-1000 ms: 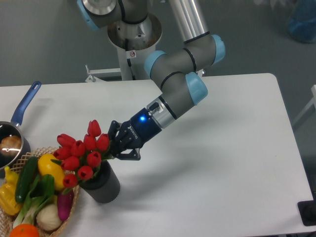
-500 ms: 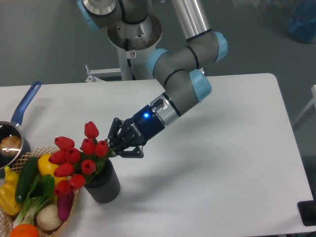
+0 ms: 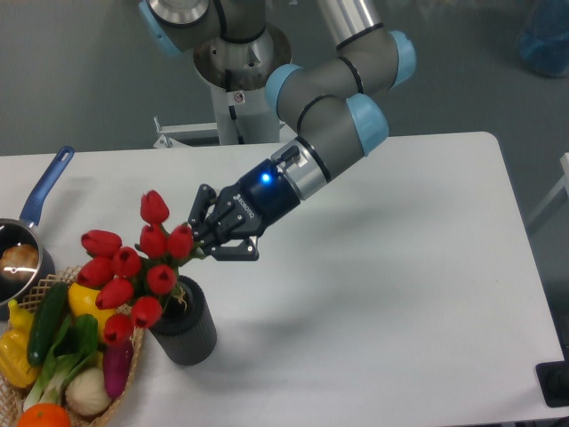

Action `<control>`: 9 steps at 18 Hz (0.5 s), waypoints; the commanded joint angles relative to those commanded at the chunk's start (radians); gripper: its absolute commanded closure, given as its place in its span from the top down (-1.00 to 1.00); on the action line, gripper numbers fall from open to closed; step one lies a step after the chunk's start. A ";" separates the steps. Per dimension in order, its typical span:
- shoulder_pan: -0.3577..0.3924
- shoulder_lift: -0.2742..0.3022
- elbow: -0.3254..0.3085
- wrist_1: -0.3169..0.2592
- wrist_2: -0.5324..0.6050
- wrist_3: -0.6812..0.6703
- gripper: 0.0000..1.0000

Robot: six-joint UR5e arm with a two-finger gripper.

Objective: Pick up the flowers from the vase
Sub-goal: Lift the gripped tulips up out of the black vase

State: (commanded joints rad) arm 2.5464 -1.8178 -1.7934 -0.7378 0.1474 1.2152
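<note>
Gripping the flowers (image 3: 133, 271) at the green stems on their right side, the pincer (image 3: 206, 238) is closed on the bunch, fingers angled down-left from the arm (image 3: 329, 133). Blue light lit on the wrist. One bunch, about nine red closed tulip buds counted, fanned out to the left and lifted mostly above the vase (image 3: 184, 322); lowest buds hang beside the vase's left rim, overlapping the basket edge. Cannot tell whether the stem ends are clear of the mouth or still inside it.

One vase, dark grey, smooth, upright on the tabletop (image 3: 382, 294), mouth open toward the camera, just below and left of the pincer. Not touched by the pincer.

One wicker basket (image 3: 133, 369) at the lower left corner, touching or nearly touching the vase's left side. Vegetables in it: one yellow pepper (image 3: 82, 301), one green courgette (image 3: 44, 325), one purple piece (image 3: 116, 369), one white bulb (image 3: 87, 390), one orange item (image 3: 43, 416) cut by the frame edge, plus a second yellow piece (image 3: 12, 349) at the far left.

One saucepan (image 3: 27, 240) at the left edge, blue handle pointing up-right, something pale inside, well apart from the vase.

One arm only, base column (image 3: 238, 67) behind the tabletop.
</note>
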 joint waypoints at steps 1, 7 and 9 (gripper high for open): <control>0.000 0.000 0.017 0.000 -0.011 -0.017 -1.00; 0.002 0.003 0.087 0.000 -0.061 -0.092 -1.00; 0.015 0.009 0.101 -0.002 -0.068 -0.117 -1.00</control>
State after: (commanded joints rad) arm 2.5617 -1.8086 -1.6921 -0.7394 0.0798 1.0985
